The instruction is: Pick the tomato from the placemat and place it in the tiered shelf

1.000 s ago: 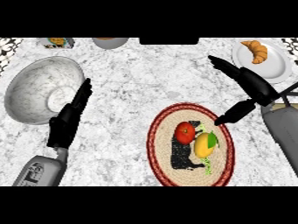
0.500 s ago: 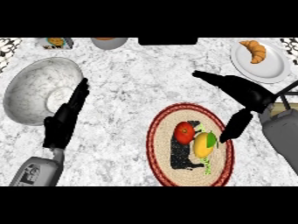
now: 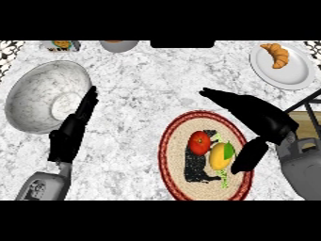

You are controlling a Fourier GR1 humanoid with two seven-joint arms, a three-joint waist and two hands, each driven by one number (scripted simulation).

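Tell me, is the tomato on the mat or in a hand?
On the mat. The tomato lies on the mat beside a yellow fruit; the right hand is open and holds nothing.

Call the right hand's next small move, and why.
Probably shift the right hand left and down toward the tomato. The hand is open above the right side of the placemat, its thumb beside the yellow fruit, and the tomato lies untouched just left of that fruit, so the fingers are not yet around it.
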